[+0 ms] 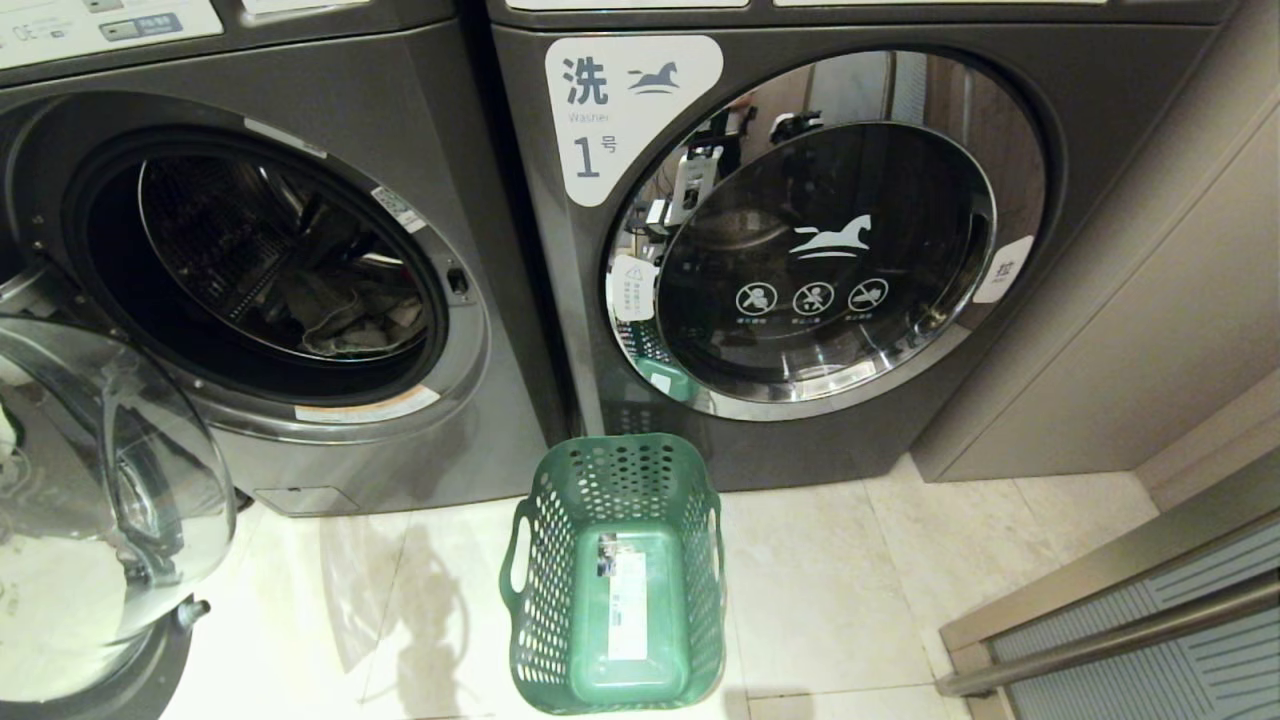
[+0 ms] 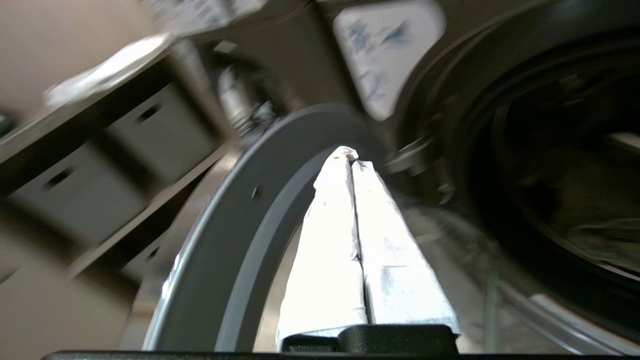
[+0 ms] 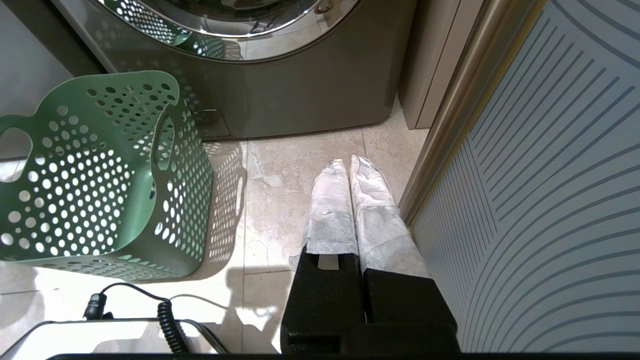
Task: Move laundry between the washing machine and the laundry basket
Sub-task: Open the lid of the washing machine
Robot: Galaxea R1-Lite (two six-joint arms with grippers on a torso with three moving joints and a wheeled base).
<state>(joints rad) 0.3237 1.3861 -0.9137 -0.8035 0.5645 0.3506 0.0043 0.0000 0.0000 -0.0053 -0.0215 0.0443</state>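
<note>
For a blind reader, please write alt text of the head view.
An empty green laundry basket stands on the floor before two grey washing machines. The left machine is open, grey laundry inside; the right one, labelled 1, is closed.

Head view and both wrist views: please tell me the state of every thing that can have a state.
Left washing machine: door open, grey laundry inside.
Machine labelled 1: door closed.
Laundry basket: upright, empty.
Left gripper: shut, holding nothing, beside the open door.
Right gripper: shut, empty, over the floor.
</note>
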